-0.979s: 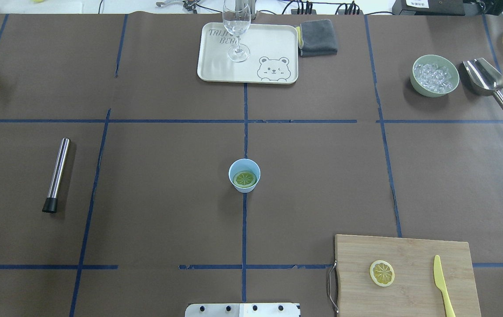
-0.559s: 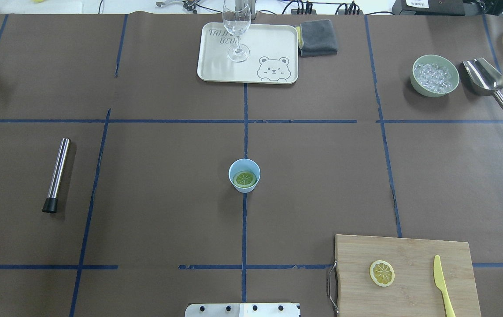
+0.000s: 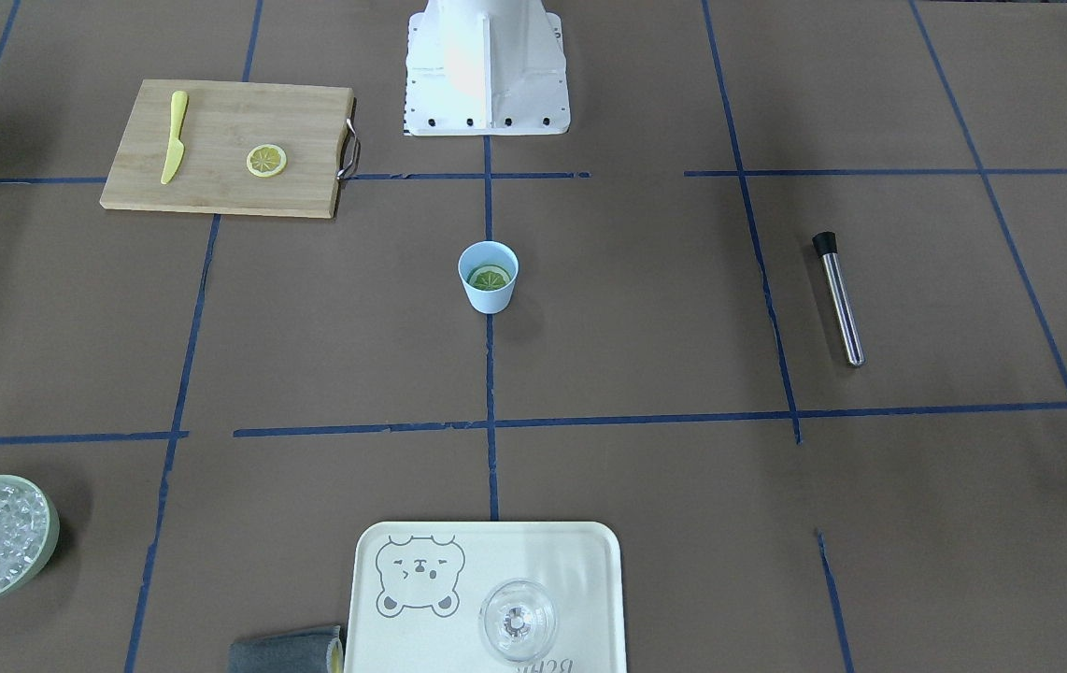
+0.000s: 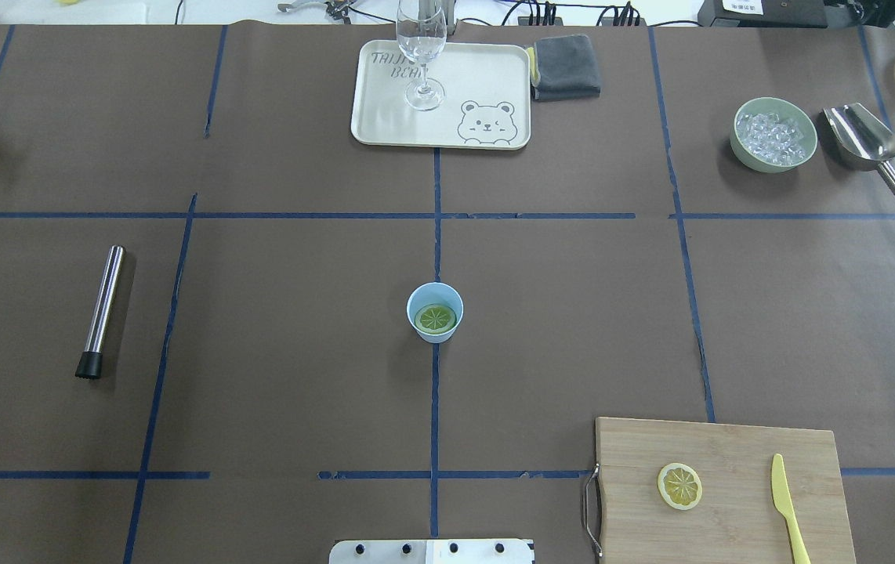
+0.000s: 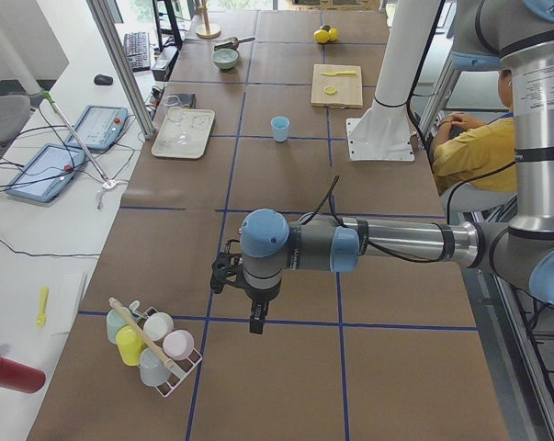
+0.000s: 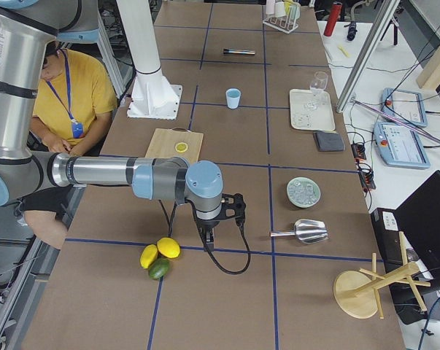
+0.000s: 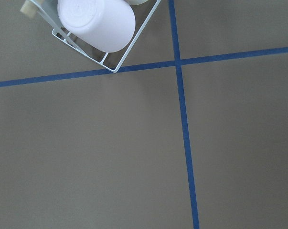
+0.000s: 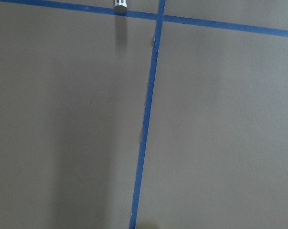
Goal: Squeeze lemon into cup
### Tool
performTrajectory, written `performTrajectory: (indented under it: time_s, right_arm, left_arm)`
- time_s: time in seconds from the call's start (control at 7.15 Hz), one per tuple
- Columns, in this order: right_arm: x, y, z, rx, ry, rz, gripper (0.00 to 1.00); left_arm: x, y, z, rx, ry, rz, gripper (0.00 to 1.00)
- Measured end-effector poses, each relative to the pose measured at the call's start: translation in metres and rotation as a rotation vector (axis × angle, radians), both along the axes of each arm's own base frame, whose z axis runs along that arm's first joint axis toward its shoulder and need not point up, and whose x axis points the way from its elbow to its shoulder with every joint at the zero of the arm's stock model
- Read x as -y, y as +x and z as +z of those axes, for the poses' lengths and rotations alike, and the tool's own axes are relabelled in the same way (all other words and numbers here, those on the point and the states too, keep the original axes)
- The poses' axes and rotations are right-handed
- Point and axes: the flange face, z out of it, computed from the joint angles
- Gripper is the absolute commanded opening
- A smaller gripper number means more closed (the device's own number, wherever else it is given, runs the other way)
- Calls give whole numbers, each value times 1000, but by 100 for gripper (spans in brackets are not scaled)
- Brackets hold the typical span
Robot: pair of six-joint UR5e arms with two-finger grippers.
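A small light-blue tapered cup (image 4: 435,335) stands upright at the middle of the brown paper-covered worktop (image 4: 275,313), with a round green citrus slice (image 4: 436,318) lying inside it. The round yellow lemon slice (image 4: 679,486) lies cut face up on a bamboo cutting board (image 4: 730,454) at the near right, well apart from the cup, with a yellow toy knife (image 4: 786,505) beside it on the same board. A steel muddler with a black tip (image 4: 103,309) lies at the left. A cream bear-print tray (image 4: 487,70) at the far edge carries a clear wine glass (image 4: 421,47), and a pale green bowl of ice (image 4: 745,157) sits far right. The left arm (image 5: 396,241) and right arm (image 6: 95,171) hang over the two ends of the worktop, away from cup and lemon. The left jaws are parted; whether the right jaws are parted or closed cannot be told.
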Motion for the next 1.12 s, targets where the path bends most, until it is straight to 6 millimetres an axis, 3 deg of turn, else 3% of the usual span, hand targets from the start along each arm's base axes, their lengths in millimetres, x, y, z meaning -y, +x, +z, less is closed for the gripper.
performTrajectory:
  time_s: [1.12]
  right_arm:
    - [3,-2,-4,2,34,0,100]
  left_arm:
    - [0,1,-1,-3,5,1,100]
